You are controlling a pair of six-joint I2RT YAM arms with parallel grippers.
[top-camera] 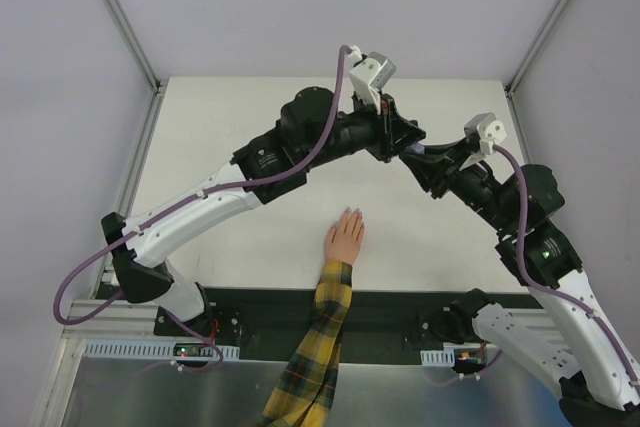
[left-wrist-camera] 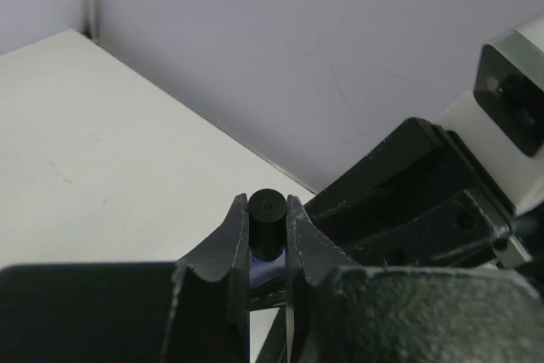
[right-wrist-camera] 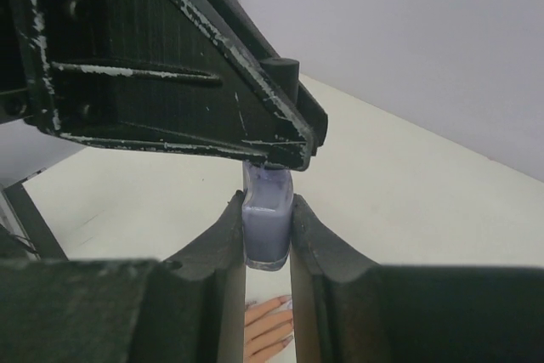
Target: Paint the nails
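Over the far middle of the white table [top-camera: 250, 127], slightly right of centre, the two arms meet tip to tip; the left gripper [left-wrist-camera: 267, 210] is clenched on the black cap [left-wrist-camera: 266, 225] of a small purple bottle [right-wrist-camera: 267, 231], its jaws pressing the cap from both sides; the right gripper [right-wrist-camera: 266, 206] grasps the bottle's body, the glass squeezed between its two black fingers, the left gripper crossing directly above it. Near the middle of the near edge lies a pale hand [top-camera: 344, 239], palm down, fingers pointing to the far side, its yellow-and-dark plaid sleeve [top-camera: 318, 347] trailing off the near edge; the nails [right-wrist-camera: 287, 304] sit at the far ends of those fingers, well apart from both grippers, their colour a pale pink.
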